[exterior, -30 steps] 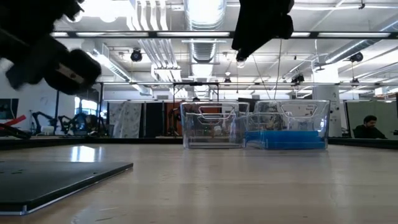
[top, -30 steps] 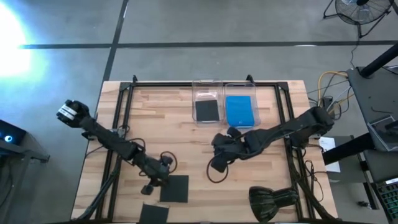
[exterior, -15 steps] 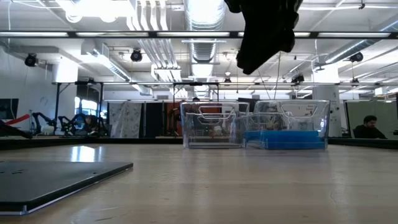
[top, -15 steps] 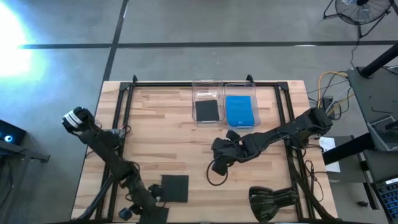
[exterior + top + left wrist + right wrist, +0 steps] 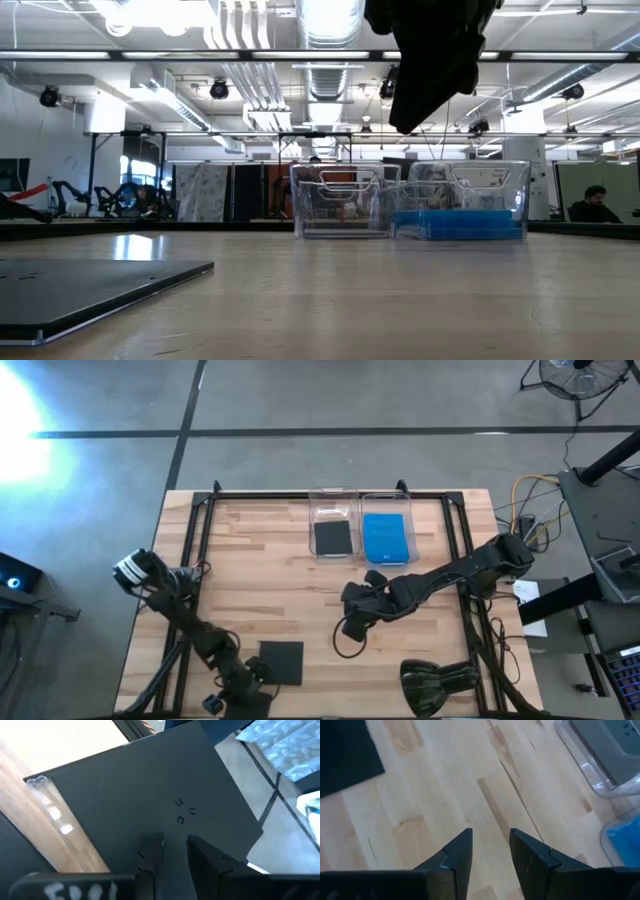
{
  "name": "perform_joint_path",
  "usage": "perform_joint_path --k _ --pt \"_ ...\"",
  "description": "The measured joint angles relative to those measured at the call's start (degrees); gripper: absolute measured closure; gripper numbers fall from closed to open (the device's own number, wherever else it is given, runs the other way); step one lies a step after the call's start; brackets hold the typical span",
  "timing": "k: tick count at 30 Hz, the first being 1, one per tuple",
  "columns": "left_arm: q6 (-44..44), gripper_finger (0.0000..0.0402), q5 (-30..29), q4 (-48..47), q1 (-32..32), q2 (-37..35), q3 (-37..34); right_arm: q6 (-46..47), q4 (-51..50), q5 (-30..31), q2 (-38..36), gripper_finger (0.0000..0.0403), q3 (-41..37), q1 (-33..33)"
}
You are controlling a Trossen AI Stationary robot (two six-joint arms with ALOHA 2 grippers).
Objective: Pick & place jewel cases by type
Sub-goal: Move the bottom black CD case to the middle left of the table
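A black jewel case [image 5: 282, 662] lies flat on the wood. A second black case [image 5: 256, 706] lies at the table's near edge, partly past it, and fills the left wrist view [image 5: 150, 795]. My left gripper [image 5: 236, 697] hovers over that case near one edge, its fingers [image 5: 176, 852] a narrow gap apart. My right gripper [image 5: 352, 624] hangs open above bare wood at mid-table [image 5: 490, 850], holding nothing. Two clear bins stand at the far side. The left bin [image 5: 333, 536] holds a black case and the right bin [image 5: 386, 538] holds blue ones. My left gripper comes at the near-edge black case [image 5: 170, 827] from above, slanting. The fingers are dark against the dark case, so I cannot tell whether they touch it.
A dark rounded object [image 5: 438, 684] sits at the near right corner. A loose cable loop [image 5: 345, 645] hangs under the right gripper. The black frame rails [image 5: 200, 540] run along the table's sides. In the low view the bins [image 5: 410, 200] stand far back and a black case [image 5: 90, 285] lies at near left.
My left arm has swung toward the table's near edge. Its gripper has left the spot beside the black case on the wood and now stands over the second case at the near edge. It has dropped out of the low view. Neither case has moved.
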Motion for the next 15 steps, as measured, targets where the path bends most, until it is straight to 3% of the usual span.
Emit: perform_joint_path --k 8,15 --pt "0.38 0.0335 -3.69 -3.54 7.16 -1.91 -2.75 0.16 -0.05 0.02 -0.04 0.0280 0.03 0.00" --pt "0.79 0.0335 -9.99 -13.19 17.46 -9.81 -5.79 9.08 0.11 -0.66 -0.04 0.0285 0.13 0.00"
